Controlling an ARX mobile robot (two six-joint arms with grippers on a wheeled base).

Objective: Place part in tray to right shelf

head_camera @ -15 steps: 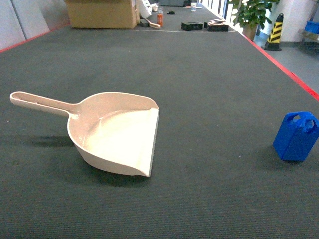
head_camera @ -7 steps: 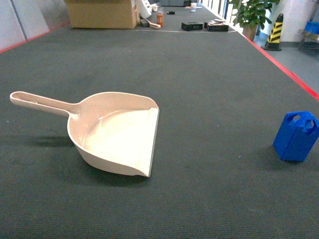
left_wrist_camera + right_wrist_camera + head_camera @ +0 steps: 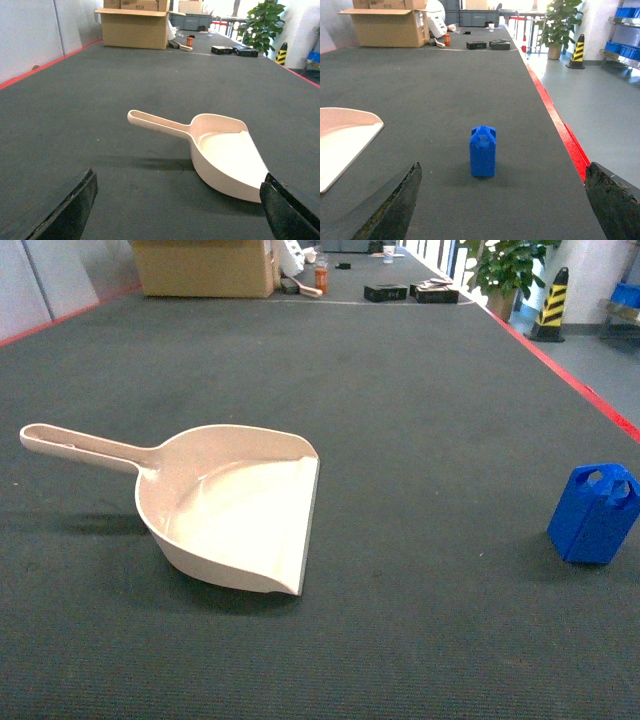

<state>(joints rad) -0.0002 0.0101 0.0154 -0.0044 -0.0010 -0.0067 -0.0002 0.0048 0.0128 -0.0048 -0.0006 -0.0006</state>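
The tray point(image 3: 235, 510), a cream dustpan-shaped scoop, lies on the dark mat left of centre, handle pointing left and grey lip facing right. It is empty. The part point(image 3: 594, 513), a small blue block, stands upright near the mat's right edge, well apart from the tray. My left gripper point(image 3: 180, 212) is open just short of the tray point(image 3: 222, 152), nothing between its fingers. My right gripper point(image 3: 502, 205) is open, with the part point(image 3: 483, 151) straight ahead beyond its fingertips. The right shelf point(image 3: 624, 56) shows only partly, a steel rack far right across the floor. Neither gripper appears in the head view.
A red strip point(image 3: 559, 125) marks the mat's right edge, with bare floor beyond. At the far end sit a cardboard box point(image 3: 205, 267), small dark boxes point(image 3: 385, 292) and a potted plant point(image 3: 505, 268). Blue crates point(image 3: 626, 12) sit on the rack.
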